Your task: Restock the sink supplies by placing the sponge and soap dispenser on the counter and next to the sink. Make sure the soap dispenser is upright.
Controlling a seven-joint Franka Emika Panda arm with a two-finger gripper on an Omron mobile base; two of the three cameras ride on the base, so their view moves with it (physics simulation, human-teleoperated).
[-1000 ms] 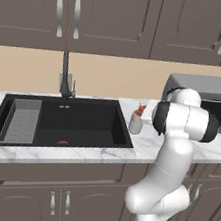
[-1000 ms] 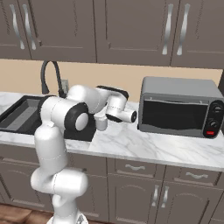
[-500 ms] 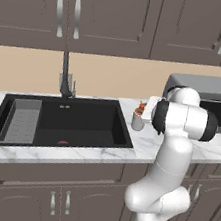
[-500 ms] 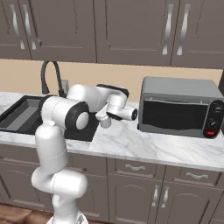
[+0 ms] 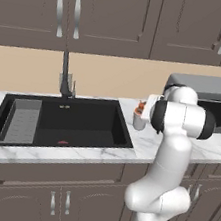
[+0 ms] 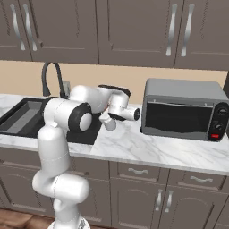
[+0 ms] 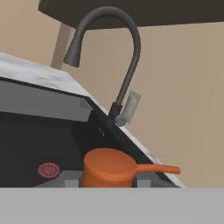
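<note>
- Your gripper (image 5: 142, 118) is closed around the soap dispenser (image 5: 139, 116), just right of the sink (image 5: 70, 121), over the counter (image 5: 213, 144).
- You hold the bottle tilted; I think it must be upright to stand when released.
- In the hand view, its orange pump top (image 7: 114, 168) sits below the faucet (image 7: 114, 57).

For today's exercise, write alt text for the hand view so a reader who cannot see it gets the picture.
An orange pump top with a thin spout pointing right sits close at the bottom, over a black sink. A dark curved faucet arches above against a beige wall.
</note>
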